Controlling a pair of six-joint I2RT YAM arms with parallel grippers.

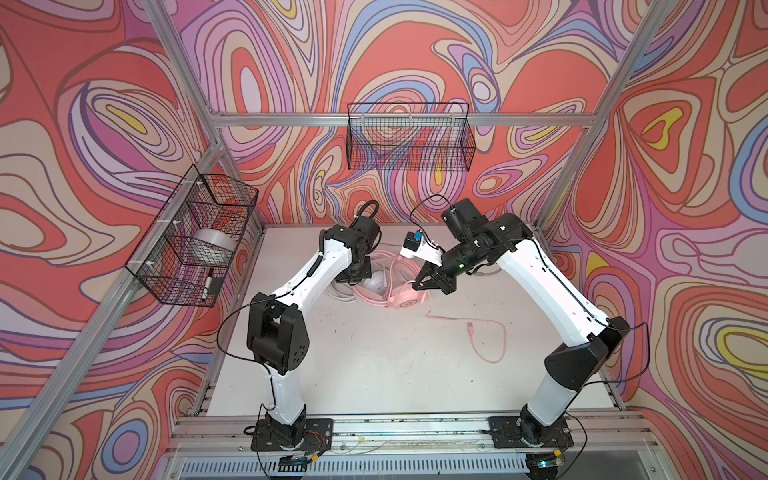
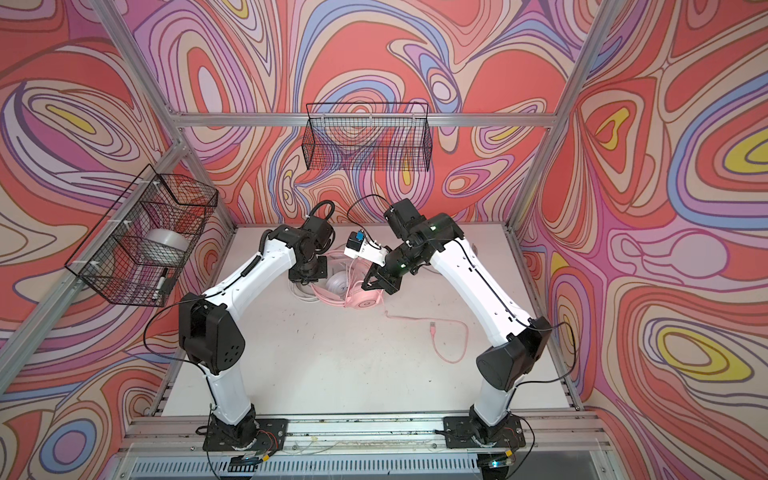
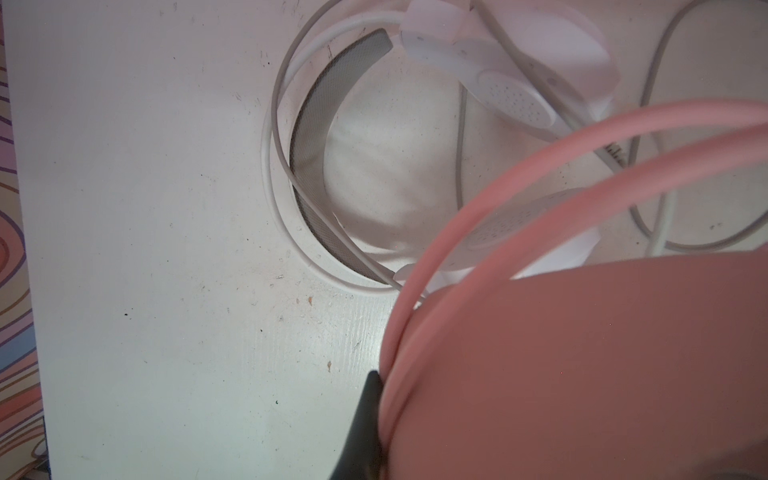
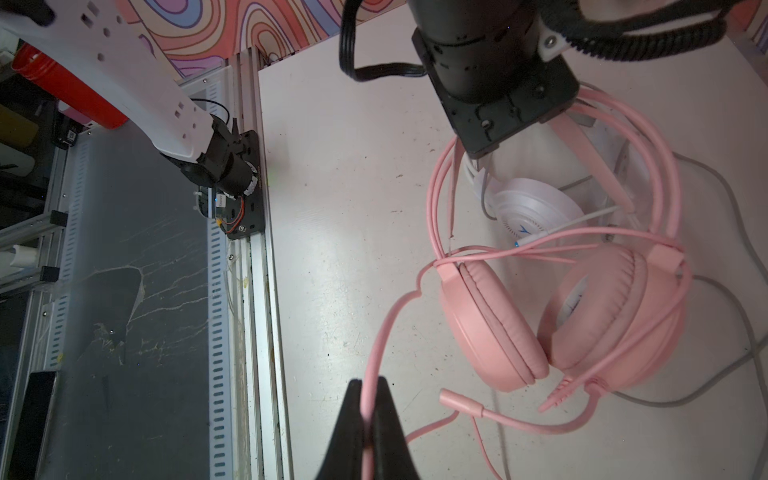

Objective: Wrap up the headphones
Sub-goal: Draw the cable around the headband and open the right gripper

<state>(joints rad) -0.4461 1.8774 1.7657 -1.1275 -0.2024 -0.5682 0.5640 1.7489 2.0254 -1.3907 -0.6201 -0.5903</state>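
Pink cable [image 4: 386, 332] pinched in right gripper [image 4: 368, 419]; pink padded over-ear headset [image 4: 561, 324] just beyond it. Left gripper [image 3: 380, 399] clamped on its double-band headband [image 3: 623, 116]; white round-cupped headset [image 4: 536, 208] underneath.

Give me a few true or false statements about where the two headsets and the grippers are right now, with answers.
1. The right gripper pinches the pink cable. True.
2. The white headset lies in a wire basket. False: it lies on the table, partly beneath the pink headset.
3. The pink USB plug lies loose on the table. True.
4. The left gripper hangs open over bare table. False: it is shut on the pink headset's headband.
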